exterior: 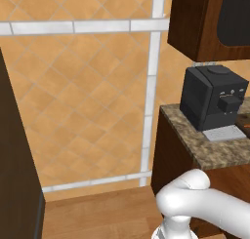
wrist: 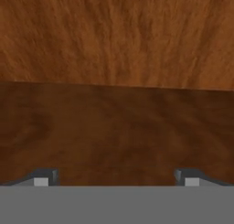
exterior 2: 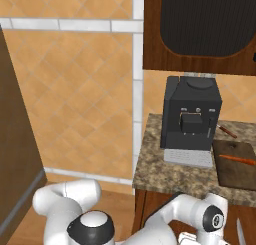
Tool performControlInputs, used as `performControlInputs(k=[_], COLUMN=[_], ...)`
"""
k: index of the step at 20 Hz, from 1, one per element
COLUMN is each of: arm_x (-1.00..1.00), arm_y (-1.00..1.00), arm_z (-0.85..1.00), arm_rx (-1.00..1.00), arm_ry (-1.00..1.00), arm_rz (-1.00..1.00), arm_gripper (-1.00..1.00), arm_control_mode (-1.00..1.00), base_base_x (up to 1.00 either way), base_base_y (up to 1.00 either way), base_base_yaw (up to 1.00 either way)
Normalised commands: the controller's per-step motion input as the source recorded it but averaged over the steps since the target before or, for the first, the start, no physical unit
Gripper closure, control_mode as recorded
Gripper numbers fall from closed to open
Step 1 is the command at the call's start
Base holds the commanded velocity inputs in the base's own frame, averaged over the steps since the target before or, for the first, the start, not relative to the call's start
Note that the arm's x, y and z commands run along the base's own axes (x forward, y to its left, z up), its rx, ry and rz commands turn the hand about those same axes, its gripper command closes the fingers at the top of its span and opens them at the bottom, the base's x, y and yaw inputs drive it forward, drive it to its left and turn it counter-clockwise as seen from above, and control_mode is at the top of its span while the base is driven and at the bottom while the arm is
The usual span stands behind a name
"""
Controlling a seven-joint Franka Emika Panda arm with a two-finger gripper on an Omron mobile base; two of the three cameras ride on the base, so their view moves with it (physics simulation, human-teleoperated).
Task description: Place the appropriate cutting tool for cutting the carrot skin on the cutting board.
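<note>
A dark wooden cutting board (exterior 2: 239, 173) lies on the stone counter (exterior 2: 165, 171), right of the coffee machine. An orange carrot (exterior 2: 239, 160) rests across the board. Behind the board, a slim tool with a reddish handle (exterior 2: 226, 130) lies on the counter; its kind is too small to tell. In the hand view my gripper (wrist: 115, 179) is open, its fingertips (wrist: 43, 178) wide apart with nothing between them. It faces a brown wooden surface at close range, below counter level.
A black coffee machine (exterior 2: 191, 118) stands on the counter's left part, also seen as the coffee machine (exterior: 212, 96). A dark wall cabinet (exterior 2: 200, 29) hangs above it. A dark tall unit (exterior: 14, 184) stands at the left, with tiled wall and wooden floor between.
</note>
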Motion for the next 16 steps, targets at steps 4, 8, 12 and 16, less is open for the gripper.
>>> performControlInputs(k=[4, 8, 12, 16], arm_x=[-0.01, 0.5, 0.56, 0.7], arm_y=[-0.14, -0.27, -0.29, -0.36], arm_z=[0.01, 0.32, 0.33, 0.1], arm_rx=[0.0, 0.0, -0.04, 0.0], arm_ry=[-0.19, -0.37, -0.18, -0.03], arm_rz=[0.02, 0.0, 0.0, 0.0], arm_gripper=[-1.0, -1.0, -1.0, -1.0], arm_control_mode=[-1.0, -1.0, -1.0, -1.0], base_base_x=[0.0, 0.0, 0.0, 0.0], base_base_y=[0.0, 0.0, 0.0, 0.0], base_base_yaw=[0.0, 0.0, 0.0, 0.0])
